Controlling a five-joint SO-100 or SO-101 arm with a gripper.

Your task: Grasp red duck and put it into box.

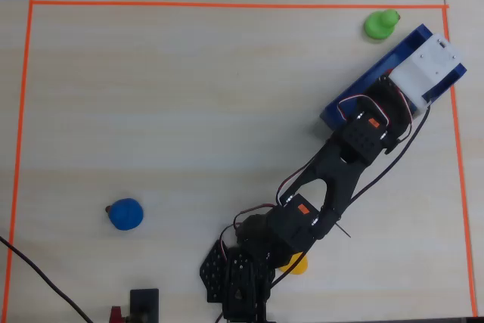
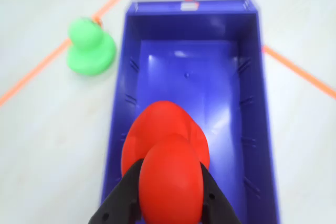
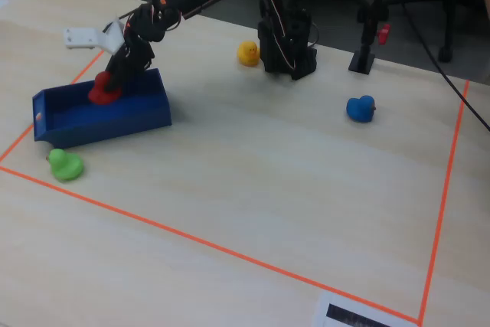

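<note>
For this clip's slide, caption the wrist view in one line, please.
Gripper holds the red duck above the open blue box; a green duck sits outside, left.

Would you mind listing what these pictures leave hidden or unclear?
- Red duck and gripper: hidden in the overhead view by the arm.
- Box: overhead, its inside is covered by the arm and white camera mount.
- Yellow duck: overhead, partly under the arm.
- Fingertips: partly hidden in the wrist view by the red duck.
</note>
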